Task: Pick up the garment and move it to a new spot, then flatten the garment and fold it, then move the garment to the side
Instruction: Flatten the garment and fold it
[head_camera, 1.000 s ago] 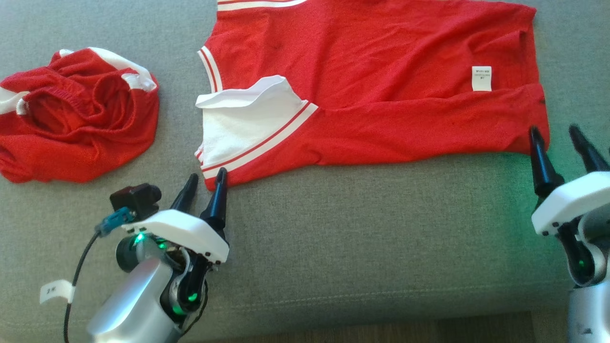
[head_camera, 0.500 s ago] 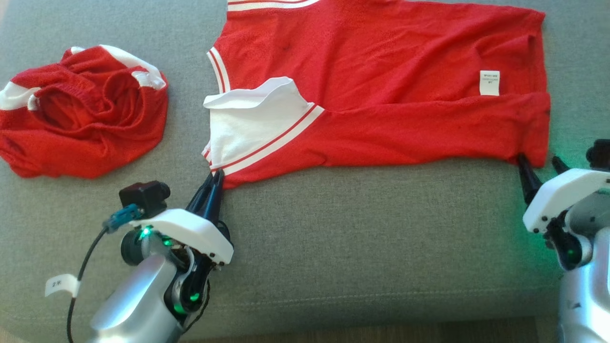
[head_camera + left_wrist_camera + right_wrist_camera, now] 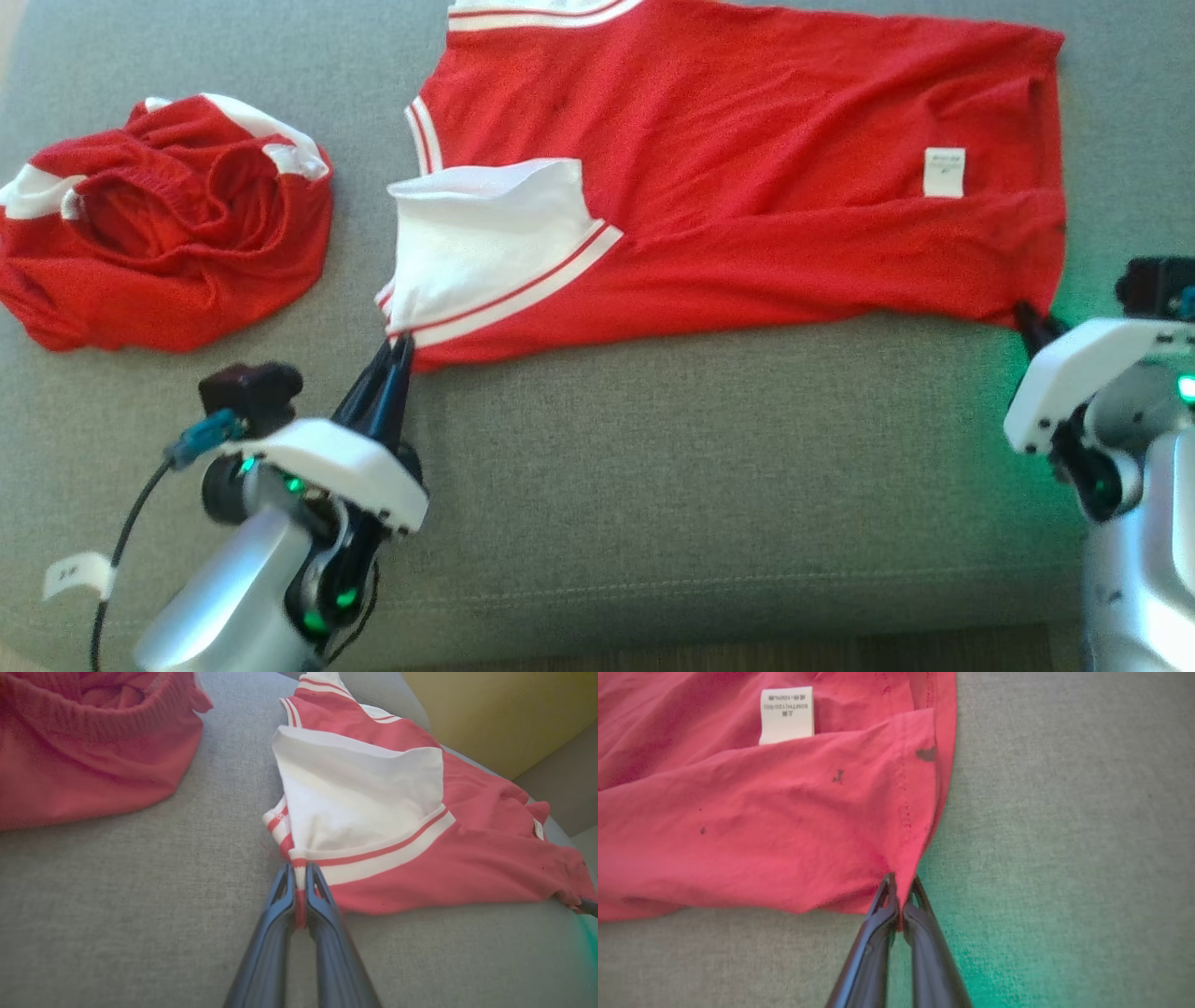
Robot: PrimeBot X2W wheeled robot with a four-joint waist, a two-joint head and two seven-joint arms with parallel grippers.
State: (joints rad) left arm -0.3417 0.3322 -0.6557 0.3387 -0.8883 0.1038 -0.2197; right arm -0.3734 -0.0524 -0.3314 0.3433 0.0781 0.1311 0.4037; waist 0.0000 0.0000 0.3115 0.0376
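One grey cushion (image 3: pixel 653 485) carries the red garment (image 3: pixel 747 168), spread along its far edge. Both grippers have just closed: the left gripper (image 3: pixel 400 343) pinches the striped near-left corner and the right gripper (image 3: pixel 1027 315) the near-right hem corner, so lifting can probably begin. The garment's far edge is cut off.

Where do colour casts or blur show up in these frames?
Head view: green light tints the grey cushion beside the right pincer. Right wrist view: the same green cast beside the red shirt; its label is sharp. Left wrist view: washed-out colours, the left pincer blurred near the lens.
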